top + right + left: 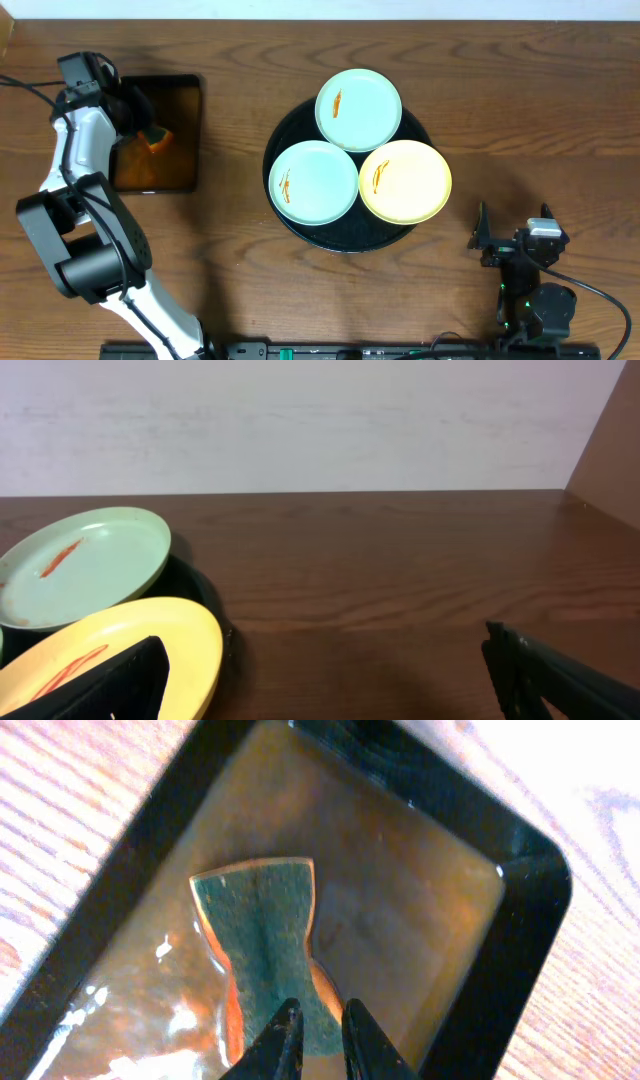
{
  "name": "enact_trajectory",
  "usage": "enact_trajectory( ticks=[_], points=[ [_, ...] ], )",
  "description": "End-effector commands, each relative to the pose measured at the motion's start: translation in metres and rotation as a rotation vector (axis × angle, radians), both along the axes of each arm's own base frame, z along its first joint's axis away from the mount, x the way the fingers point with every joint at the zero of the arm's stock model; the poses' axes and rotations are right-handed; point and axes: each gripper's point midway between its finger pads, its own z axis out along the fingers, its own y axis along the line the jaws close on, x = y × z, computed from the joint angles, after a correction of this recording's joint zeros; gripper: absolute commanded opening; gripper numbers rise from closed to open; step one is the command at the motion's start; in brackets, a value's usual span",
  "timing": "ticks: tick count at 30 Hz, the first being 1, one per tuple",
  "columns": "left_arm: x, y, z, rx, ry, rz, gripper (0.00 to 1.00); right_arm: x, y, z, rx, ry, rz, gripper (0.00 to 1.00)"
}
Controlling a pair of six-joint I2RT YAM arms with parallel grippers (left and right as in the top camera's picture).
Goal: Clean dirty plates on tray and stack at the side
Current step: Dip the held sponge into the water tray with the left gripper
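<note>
Left wrist view: my left claw [321, 1010] is above the green-faced orange sponge [260, 930] in the rectangular black liquid tray [530, 870], so I'd grip it and lift slowly, draining it, before wiping the round streaked plates [313, 181] on the large black tray [290, 125].

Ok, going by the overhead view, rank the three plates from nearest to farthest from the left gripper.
1. Front blue-green plate, on the left side of the tray.
2. Rear blue-green plate, at the tray's far edge.
3. Yellow plate, on the tray's right side.
</note>
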Motion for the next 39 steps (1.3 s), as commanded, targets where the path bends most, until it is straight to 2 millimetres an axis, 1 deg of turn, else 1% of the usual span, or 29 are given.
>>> enact_trajectory(
  ticks=[1,2,5,7,9,10,12,14,15,17,19,20,21,24,27,30,33,35,39],
  points=[
    [-0.006,-0.008,-0.023,-0.023,0.062,-0.011,0.15,0.000,0.003,-0.001,-0.011,0.002,0.013,0.99],
    [-0.009,-0.009,-0.032,-0.030,0.083,-0.011,0.14,0.000,0.003,-0.001,-0.011,0.002,0.013,0.99],
    [-0.013,-0.011,-0.050,-0.045,0.122,-0.011,0.09,0.000,0.003,-0.001,-0.011,0.002,0.013,0.99],
    [-0.015,-0.012,-0.061,-0.054,0.144,-0.011,0.08,0.000,0.003,-0.001,-0.011,0.002,0.013,0.99],
    [-0.020,-0.014,-0.081,-0.071,0.187,-0.011,0.08,0.000,0.003,-0.001,-0.011,0.002,0.013,0.99],
    [-0.022,-0.014,-0.087,-0.076,0.203,-0.011,0.08,0.000,0.003,-0.001,-0.011,0.002,0.013,0.99],
    [-0.026,-0.015,-0.095,-0.084,0.225,-0.010,0.08,0.000,0.003,-0.001,-0.011,0.002,0.013,0.99],
    [-0.027,-0.015,-0.098,-0.085,0.233,-0.009,0.08,0.000,0.003,-0.001,-0.011,0.002,0.013,0.99],
    [-0.027,-0.015,-0.097,-0.085,0.232,-0.009,0.08,0.000,0.003,-0.001,-0.011,0.002,0.013,0.99],
    [-0.025,-0.015,-0.089,-0.079,0.216,-0.009,0.08,0.000,0.003,-0.001,-0.011,0.002,0.013,0.99],
    [-0.022,-0.014,-0.074,-0.068,0.188,-0.010,0.08,0.000,0.003,-0.001,-0.011,0.002,0.013,0.99],
    [-0.019,-0.012,-0.062,-0.058,0.162,-0.009,0.08,0.000,0.003,-0.001,-0.011,0.002,0.013,0.99],
    [-0.017,-0.012,-0.056,-0.052,0.149,-0.009,0.08,0.000,0.003,-0.001,-0.011,0.002,0.013,0.99],
    [-0.015,-0.011,-0.017,-0.026,0.081,-0.009,0.08,0.000,0.003,-0.001,-0.011,0.002,0.013,0.99],
    [-0.021,-0.013,-0.015,-0.034,0.102,-0.009,0.08,0.000,0.003,-0.001,-0.011,0.002,0.013,0.99],
    [-0.031,-0.012,-0.034,-0.034,0.171,0.002,0.08,0.000,0.003,-0.001,-0.011,0.002,0.013,0.99],
    [-0.034,-0.013,-0.051,-0.048,0.208,0.001,0.08,0.000,0.003,-0.001,-0.011,0.002,0.013,0.99],
    [-0.038,-0.015,-0.070,-0.065,0.249,0.001,0.08,0.000,0.003,-0.001,-0.011,0.002,0.013,0.99],
    [-0.046,-0.018,-0.094,-0.087,0.308,0.000,0.08,0.000,0.003,-0.001,-0.011,0.002,0.013,0.99]
  ],
)
